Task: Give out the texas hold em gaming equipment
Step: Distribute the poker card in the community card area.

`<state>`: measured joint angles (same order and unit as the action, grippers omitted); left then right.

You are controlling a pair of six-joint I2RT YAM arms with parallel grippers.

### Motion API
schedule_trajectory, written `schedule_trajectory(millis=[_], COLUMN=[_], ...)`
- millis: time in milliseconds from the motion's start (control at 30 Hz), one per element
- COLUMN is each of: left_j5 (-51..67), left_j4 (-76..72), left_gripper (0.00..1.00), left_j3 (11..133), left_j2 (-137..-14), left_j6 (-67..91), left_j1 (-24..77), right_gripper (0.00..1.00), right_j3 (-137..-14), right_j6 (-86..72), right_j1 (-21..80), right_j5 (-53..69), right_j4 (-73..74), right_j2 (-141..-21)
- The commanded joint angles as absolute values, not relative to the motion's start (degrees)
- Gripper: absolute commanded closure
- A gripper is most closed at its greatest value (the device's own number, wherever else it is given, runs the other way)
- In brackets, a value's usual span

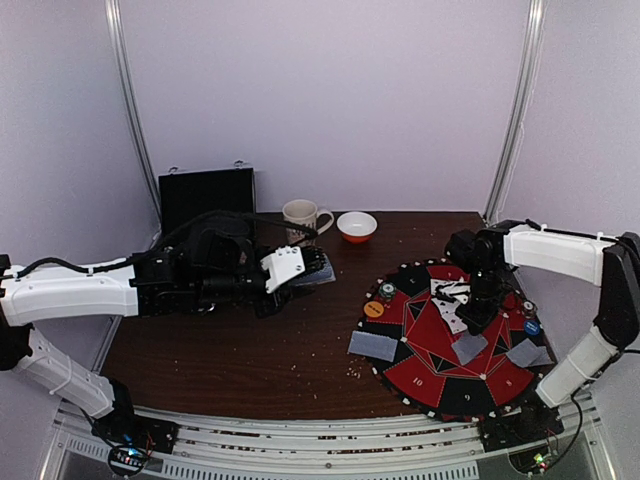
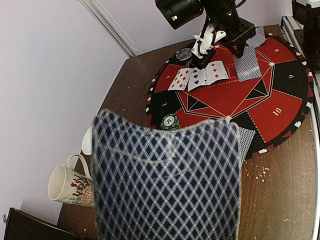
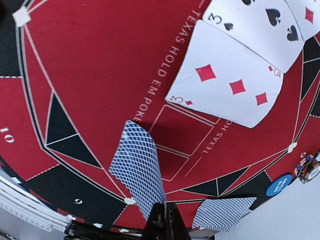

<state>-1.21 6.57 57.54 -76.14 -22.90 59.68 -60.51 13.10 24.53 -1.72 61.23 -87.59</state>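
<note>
At the far left corner of the table a black case (image 1: 207, 196) is stood upright against the wall. The left gripper (image 1: 312, 268) is held over the middle of the table, and a deck (image 2: 167, 182) of blue-diamond-backed cards is carried at its tip. The fingers are hidden behind the deck in the wrist view, so the grip is read from the overhead view alone, where the jaws are seen closed on it. Near the far edge a patterned mug (image 1: 300, 214) is set, with an orange-and-white bowl (image 1: 357, 226) to its right, apart from it.

A round red-and-black poker mat (image 1: 440, 385) is laid toward the near right corner. On its left rim a green-white chip (image 1: 387, 291) and an orange disc (image 1: 374, 310) are placed, and a left face-down card (image 1: 373, 345) is laid across the rim just nearer. Near the mat's centre face-up cards are fanned, among them a three of diamonds (image 3: 225, 87) and a three of spades (image 3: 255, 30) with overlapping edges.

The right gripper (image 3: 164, 210) is lowered over the mat, its jaws pinched tight on the end of a pinched card (image 3: 140, 170), which is held face down on a slant, a shadow cast on the felt beside it. Further right a right face-down card (image 3: 222, 212) is laid flat, and a blue disc (image 3: 278, 185) and a small chip stack (image 3: 307, 167) are set at the right rim.
</note>
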Motion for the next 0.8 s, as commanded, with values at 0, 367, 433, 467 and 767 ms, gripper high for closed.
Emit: schedule_trajectory(millis=[0, 367, 433, 467, 767], left_j5=[-0.87, -1.22, -1.23, -1.30, -1.24], left_j4=[4.31, 4.31, 4.38, 4.39, 4.39], left_gripper=[0.68, 0.68, 0.68, 0.68, 0.68], left_j3=[58.24, 58.19, 58.21, 58.20, 58.27], left_j2=[-76.11, -76.60, -76.64, -76.64, -76.73], left_j6=[-23.41, -23.52, -23.47, -23.48, -23.52], left_j1=[59.94, 59.94, 59.94, 59.94, 59.94], right_gripper=[1.00, 1.00, 1.00, 1.00, 1.00], right_j3=[-59.30, -58.19, -58.88, -58.95, -58.94], right_j6=[11.47, 9.28, 9.02, 8.95, 8.16], right_j1=[23.04, 17.53, 16.88, 16.60, 12.88], right_j5=[-3.90, -7.71, -7.14, -7.27, -6.96], right_j4=[59.09, 54.71, 54.59, 54.50, 53.65], right_j2=[-90.35, -94.48, -95.64, -96.13, -99.21])
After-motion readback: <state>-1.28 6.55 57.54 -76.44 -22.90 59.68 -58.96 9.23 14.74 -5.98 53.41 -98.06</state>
